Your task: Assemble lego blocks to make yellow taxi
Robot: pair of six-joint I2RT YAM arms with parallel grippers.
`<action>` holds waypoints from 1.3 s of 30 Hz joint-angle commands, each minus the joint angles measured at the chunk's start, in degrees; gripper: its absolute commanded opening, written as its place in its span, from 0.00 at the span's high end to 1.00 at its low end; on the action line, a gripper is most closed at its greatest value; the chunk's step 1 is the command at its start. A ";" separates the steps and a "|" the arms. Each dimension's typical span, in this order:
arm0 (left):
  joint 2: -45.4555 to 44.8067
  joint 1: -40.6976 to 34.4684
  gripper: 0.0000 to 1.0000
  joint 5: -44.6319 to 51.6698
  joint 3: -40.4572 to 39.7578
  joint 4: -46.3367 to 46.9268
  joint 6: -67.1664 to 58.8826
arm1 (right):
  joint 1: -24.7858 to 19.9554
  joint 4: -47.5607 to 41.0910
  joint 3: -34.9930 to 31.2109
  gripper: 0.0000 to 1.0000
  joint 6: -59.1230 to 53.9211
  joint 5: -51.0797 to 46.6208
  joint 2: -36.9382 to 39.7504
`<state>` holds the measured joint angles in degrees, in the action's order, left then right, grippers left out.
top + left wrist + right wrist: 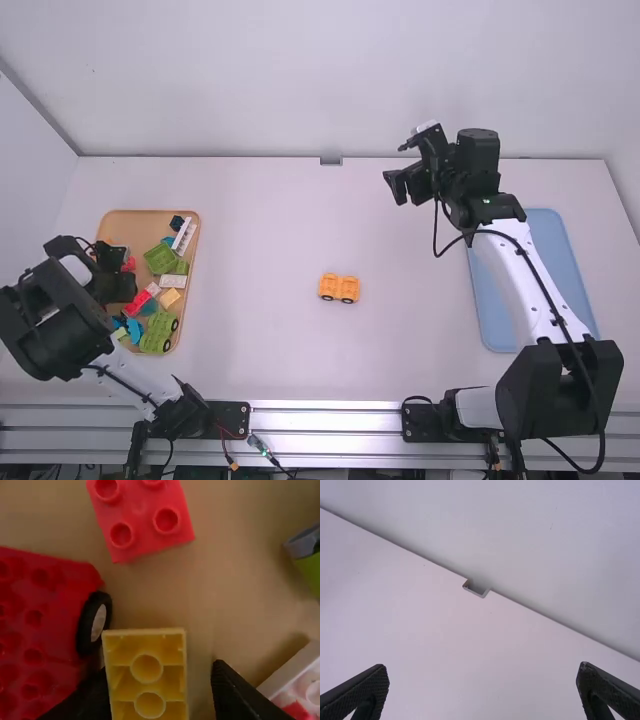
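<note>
Yellow-orange car base (338, 288) with black wheels, upright on the white counter (255, 240), close to its middle. Clock directions as in the high view, 12 at the far edge. At 9 o'clock from the base, well apart: wooden tray (125, 225) of loose blocks. Left tool (118, 287) is over this tray, fingers apart. In the left wrist view a yellow brick (146, 685), hollow side showing, sits between those fingers, gap on one side; can't tell if the other finger touches it. Just beside that brick: red car piece (40, 630) with a black wheel. Red brick (142, 530) nearby, apart from it.

From tray centre: long white brick (184, 235) at 1 o'clock, slanted; green block (160, 258) toward 12 to 1; short white brick (173, 281) at 3; small pale yellow brick (170, 297) at 4; green car base (158, 333) between 5 and 6.

Right tool (398, 187) is at 1 o'clock from the yellow-orange base, above the counter, fingers wide apart, nothing between them. Blue tray (490, 320) at 3 o'clock, partly behind the right arm.
</note>
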<state>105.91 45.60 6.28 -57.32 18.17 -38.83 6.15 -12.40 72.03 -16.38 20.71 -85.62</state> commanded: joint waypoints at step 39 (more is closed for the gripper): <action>-17.62 -12.07 0.82 33.42 -1.70 -3.19 11.32 | 1.70 1.95 2.16 0.01 -2.10 7.87 -0.66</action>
<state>90.13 38.39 30.00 -61.32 16.38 -24.53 6.76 -10.50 72.05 -17.23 26.96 -85.60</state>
